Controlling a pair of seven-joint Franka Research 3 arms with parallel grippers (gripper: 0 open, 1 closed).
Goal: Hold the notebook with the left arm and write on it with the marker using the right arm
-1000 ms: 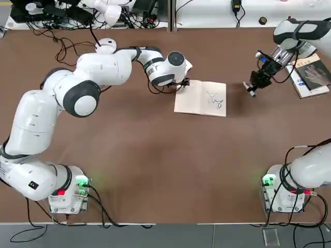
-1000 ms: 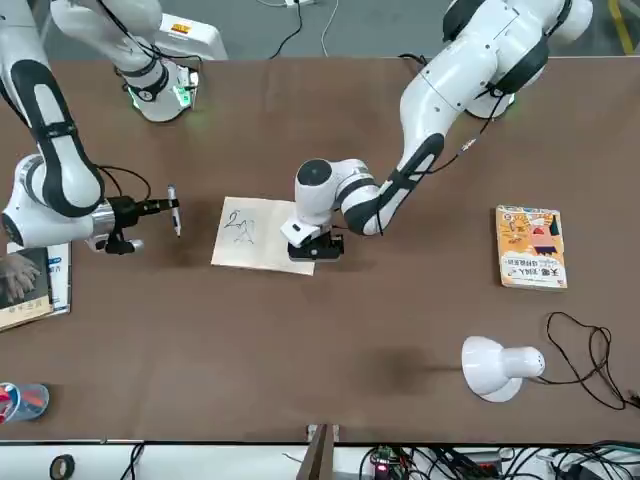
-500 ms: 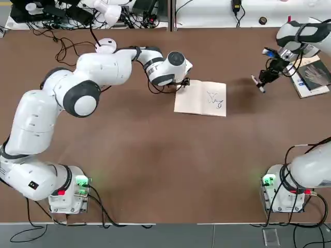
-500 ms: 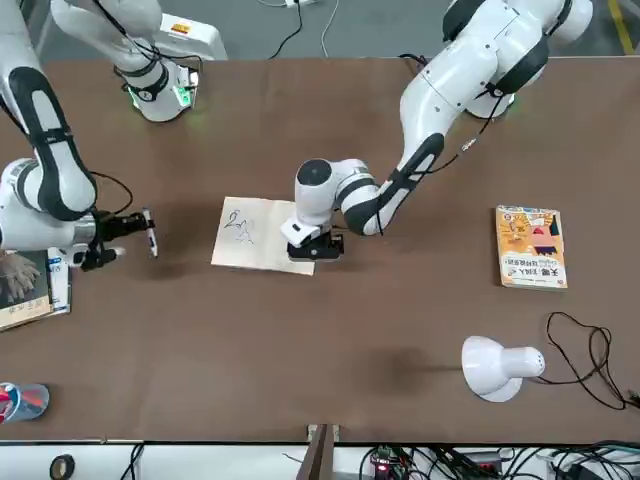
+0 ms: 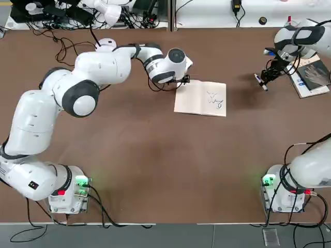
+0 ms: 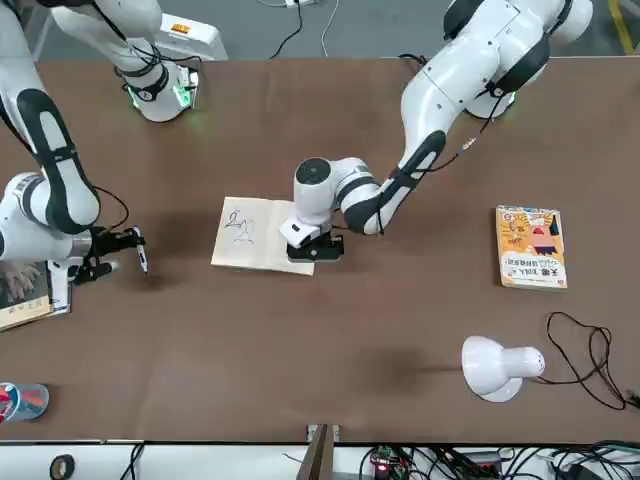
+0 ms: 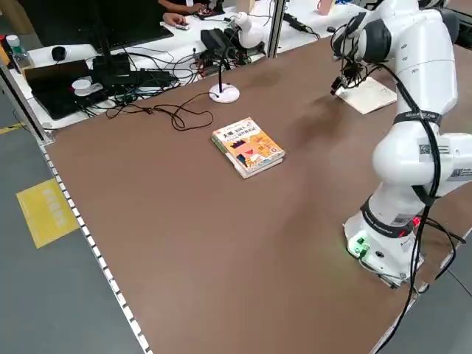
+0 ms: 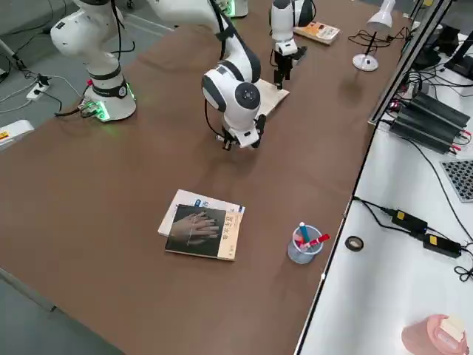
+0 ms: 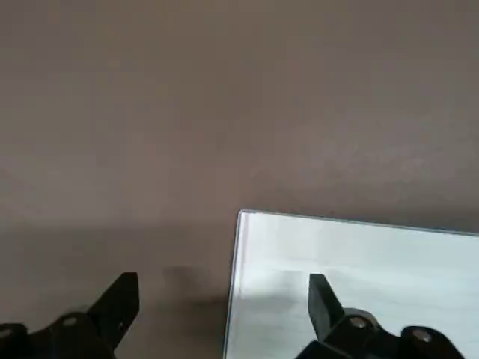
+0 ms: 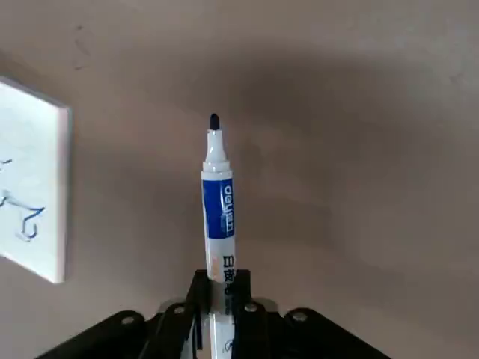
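The notebook (image 5: 200, 98) lies open near the table's middle, with dark scribbles on its cream page. My left gripper (image 5: 182, 80) stands open at its left edge. In the left wrist view one finger (image 9: 323, 298) is over the page (image 9: 359, 262) and the other over bare table; I cannot tell whether it touches. My right gripper (image 5: 267, 76) hangs well to the right of the notebook, shut on the marker (image 5: 259, 82). The right wrist view shows the white and blue marker (image 10: 218, 209) uncapped, with its dark tip over bare table, apart from the notebook's edge (image 10: 34, 187).
A dark-covered book (image 5: 309, 75) lies at the right edge, just beyond my right gripper. A clear cup of pens (image 8: 303, 244) stands near it. An orange-yellow book (image 6: 530, 247) and a white lamp (image 6: 497, 367) sit on the table's left side.
My right gripper has carried the marker to the right, away from the notebook and toward the dark book. The left wrist has shifted slightly away from the notebook.
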